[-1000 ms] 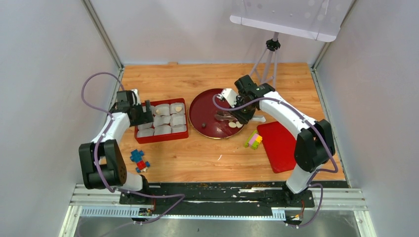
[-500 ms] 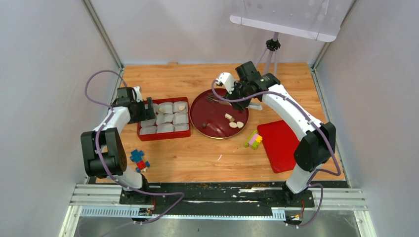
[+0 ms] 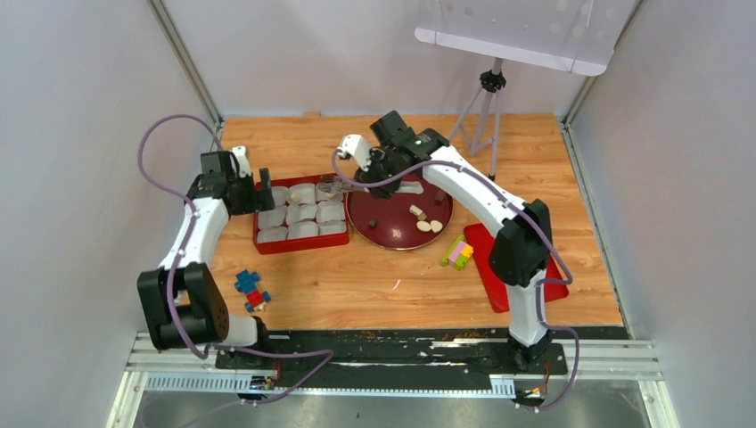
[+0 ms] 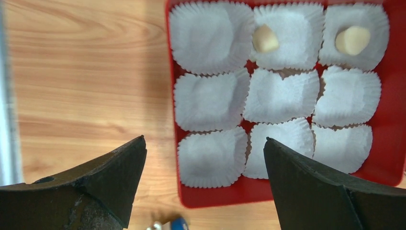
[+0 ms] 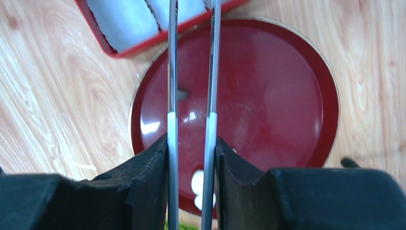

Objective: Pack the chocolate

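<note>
Now the right claw (image 5: 191,148) pinches thin metal tongs (image 5: 171,72) over the round plate (image 5: 287,96). Two pale chocolates (image 4: 353,40) sit in the red tray (image 4: 393,158). More chocolates (image 3: 425,223) lie on the plate. The left claw (image 4: 203,146) is spread wide.

Box (image 4: 215,196) of cups (image 4: 210,158) left of plate (image 3: 401,234); chocolates (image 3: 426,224) on plate, two in cups; lid (image 3: 495,294) at right.

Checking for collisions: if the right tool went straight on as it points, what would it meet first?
Likely the paper cups in the red tray: tongs in the right tool reach over them, though height unclear.
</note>
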`<state>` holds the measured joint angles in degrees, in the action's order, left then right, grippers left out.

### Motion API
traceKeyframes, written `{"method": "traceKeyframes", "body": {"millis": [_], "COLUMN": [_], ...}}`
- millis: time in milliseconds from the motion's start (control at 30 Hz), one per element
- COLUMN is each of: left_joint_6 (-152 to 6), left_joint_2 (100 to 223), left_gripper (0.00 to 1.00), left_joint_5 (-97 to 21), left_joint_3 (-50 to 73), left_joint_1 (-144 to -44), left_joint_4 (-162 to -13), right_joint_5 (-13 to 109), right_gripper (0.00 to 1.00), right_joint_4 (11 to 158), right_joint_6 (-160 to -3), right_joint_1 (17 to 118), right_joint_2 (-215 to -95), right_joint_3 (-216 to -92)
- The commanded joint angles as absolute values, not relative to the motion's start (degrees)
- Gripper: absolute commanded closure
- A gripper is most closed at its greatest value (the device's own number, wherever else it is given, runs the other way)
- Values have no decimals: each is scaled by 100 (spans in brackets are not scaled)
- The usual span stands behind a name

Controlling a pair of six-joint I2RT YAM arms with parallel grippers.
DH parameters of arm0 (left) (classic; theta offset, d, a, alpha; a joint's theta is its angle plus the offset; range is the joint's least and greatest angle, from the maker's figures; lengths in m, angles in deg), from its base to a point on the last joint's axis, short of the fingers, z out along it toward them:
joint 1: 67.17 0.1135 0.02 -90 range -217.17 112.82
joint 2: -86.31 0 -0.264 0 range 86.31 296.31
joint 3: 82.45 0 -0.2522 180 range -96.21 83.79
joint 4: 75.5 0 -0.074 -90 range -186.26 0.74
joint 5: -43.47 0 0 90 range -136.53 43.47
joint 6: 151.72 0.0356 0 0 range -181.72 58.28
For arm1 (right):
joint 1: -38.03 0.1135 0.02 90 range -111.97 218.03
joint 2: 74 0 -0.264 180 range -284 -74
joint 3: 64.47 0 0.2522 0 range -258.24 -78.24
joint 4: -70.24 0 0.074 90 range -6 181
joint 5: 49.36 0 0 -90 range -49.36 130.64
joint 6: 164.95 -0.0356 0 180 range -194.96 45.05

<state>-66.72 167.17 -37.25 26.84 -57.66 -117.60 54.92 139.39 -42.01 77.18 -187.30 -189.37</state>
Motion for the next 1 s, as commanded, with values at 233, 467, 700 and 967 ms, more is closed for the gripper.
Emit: {"method": "traceKeyframes", "body": {"millis": [233, 467, 700, 967], "left_joint_6": [-6527, -6606, -6495, -6316], "left_joint_2": [14852, 14414, 14298, 14223], "left_gripper": [0, 0, 0, 0], "left_joint_5": [-4512, -4489, -4488, -4540], "left_joint_3": [2159, 2386, 2418, 2245], "left_joint_1": [-5718, -5599, -5586, -5584], "left_joint_4": [-12597, -12689, -12860, -13194], "right_joint_5": [5640, 5541, 5461, 5382], "right_gripper": [93, 93, 92, 90], "right_joint_4": [13534, 13304, 12984, 12725], "right_joint_6": [-4435, -4520, -4598, -4668], "right_joint_1": [8233, 8402, 8570, 8771], "right_joint_2": [-19914, -20411, -20839, -21379], "right_joint_3": [-20328, -20853, -21291, -21895]}}
